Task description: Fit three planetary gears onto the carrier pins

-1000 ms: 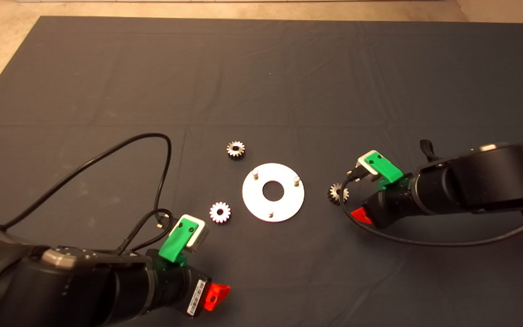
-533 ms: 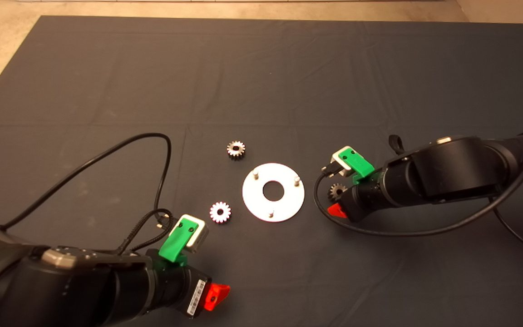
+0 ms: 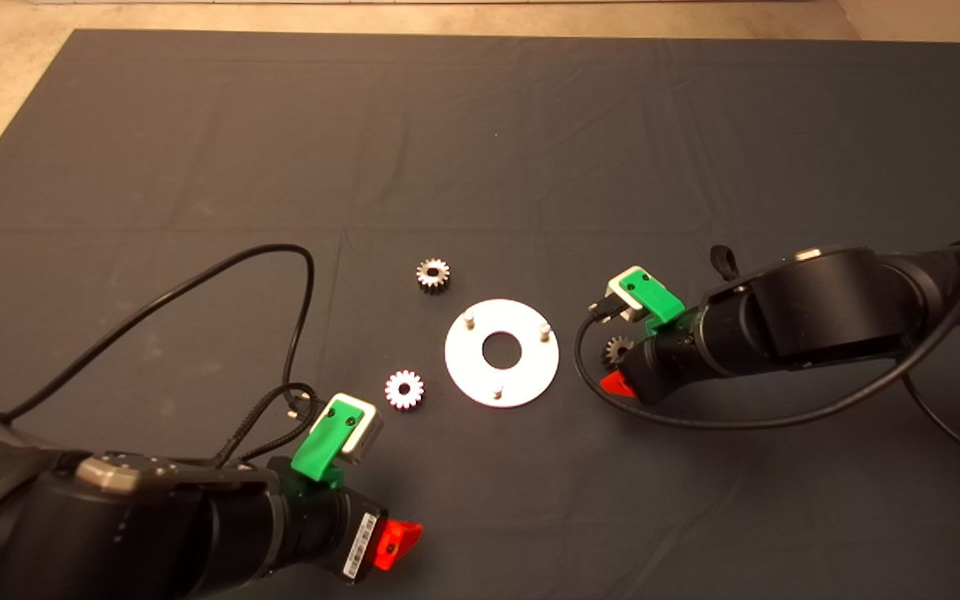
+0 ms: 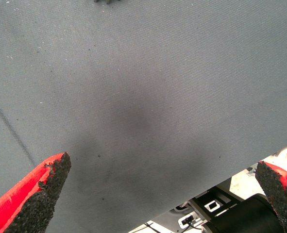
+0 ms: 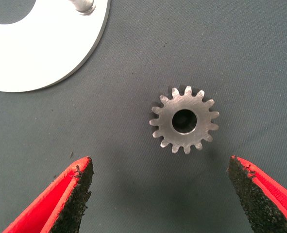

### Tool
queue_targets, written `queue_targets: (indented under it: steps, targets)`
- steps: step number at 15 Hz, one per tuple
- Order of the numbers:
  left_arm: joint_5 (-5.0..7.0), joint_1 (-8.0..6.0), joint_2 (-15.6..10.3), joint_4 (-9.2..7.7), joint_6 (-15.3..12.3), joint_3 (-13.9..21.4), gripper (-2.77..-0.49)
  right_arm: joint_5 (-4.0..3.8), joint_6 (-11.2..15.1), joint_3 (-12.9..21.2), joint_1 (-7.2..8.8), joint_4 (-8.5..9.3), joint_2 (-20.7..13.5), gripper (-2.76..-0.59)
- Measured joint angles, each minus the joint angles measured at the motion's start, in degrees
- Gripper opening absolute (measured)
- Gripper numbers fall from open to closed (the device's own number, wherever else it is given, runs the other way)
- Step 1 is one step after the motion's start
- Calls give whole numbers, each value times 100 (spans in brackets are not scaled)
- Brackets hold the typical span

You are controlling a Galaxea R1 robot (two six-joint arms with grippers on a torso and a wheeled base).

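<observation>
Dark creased cloth, my mat [image 3: 530, 150], covers the table, with pale floor showing past its far edge. On it lies the silver disc [image 3: 502, 353] with three bare pins, and all three gears lie flat on the cloth beside it: one [image 3: 432, 273] just beyond the disc, one [image 3: 404, 389] near its left side, one [image 3: 616, 350] to its right, half hidden from above by my right gripper [image 3: 617, 379]. My right wrist camera shows that gear [image 5: 184, 120] whole, lying between my spread fingers [image 5: 75, 194], untouched, with the disc's edge [image 5: 46, 48] cut off. My left gripper [image 4: 162, 194] waits at the near left, fingers wide over bare cloth.
</observation>
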Motion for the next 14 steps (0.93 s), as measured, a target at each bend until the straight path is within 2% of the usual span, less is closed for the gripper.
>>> queue_targets:
  steps: [2,6,14]
  targets:
    - [2,0,-1,10,0,0,-50,0,0,78,2,0,-44,-130]
    - [0,-2,-3,148,2,0,-50,-1,5,110,2,0,-61,-130]
    - [0,-2,5,219,2,0,-50,0,-13,122,2,0,-188,-130]
